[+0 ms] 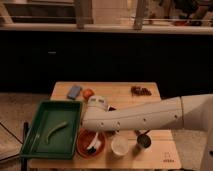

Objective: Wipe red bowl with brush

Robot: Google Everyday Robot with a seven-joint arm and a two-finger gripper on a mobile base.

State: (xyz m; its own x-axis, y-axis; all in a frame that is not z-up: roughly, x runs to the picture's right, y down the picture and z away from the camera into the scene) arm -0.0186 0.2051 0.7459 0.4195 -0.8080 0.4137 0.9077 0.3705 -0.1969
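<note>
Brush point(95, 145) slants head-down into red bowl point(82, 143), under gripper point(98, 134).

On wooden table point(120, 95): green tray point(55, 104), red bowl point(84, 142), white cup point(120, 146), metal cup point(144, 142), blue block point(74, 91), orange ball point(88, 93); gripper point(94, 144) down at bowl.

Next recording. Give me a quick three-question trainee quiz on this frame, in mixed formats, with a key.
1. True or false: the red bowl stands on the table, right of the green tray.
2. Multiple choice: the gripper, at the arm's end, is over A) the red bowl, B) the white cup, C) the metal cup.
3. Fill in: the brush is inside the ____.
Key: 1 true; 2 A; 3 red bowl.
</note>
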